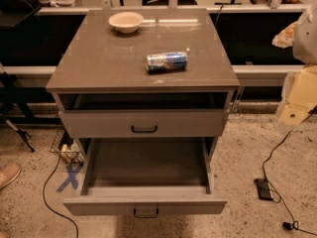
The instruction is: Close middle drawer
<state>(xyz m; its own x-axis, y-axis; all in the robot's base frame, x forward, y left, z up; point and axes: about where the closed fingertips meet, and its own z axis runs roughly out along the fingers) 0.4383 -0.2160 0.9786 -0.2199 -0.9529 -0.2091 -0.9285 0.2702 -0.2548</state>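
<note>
The grey cabinet (143,58) stands in the middle of the camera view. The middle drawer (146,205) is pulled far out toward me, its deep grey box empty and its small black bar handle (146,212) at the bottom of the view. The top drawer (143,123), with its own black handle, stands a little way open above it. The lowest drawer is hidden under the open one. My gripper (295,112) shows as a cream-coloured shape at the right edge, level with the top drawer and well to the right of the cabinet, touching nothing.
A white bowl (126,21) and a blue can (167,61) lying on its side sit on the cabinet top. A black power brick (264,188) and cables lie on the floor at right. A wire basket (67,151), blue tape cross (69,176) and a shoe (7,175) are at left.
</note>
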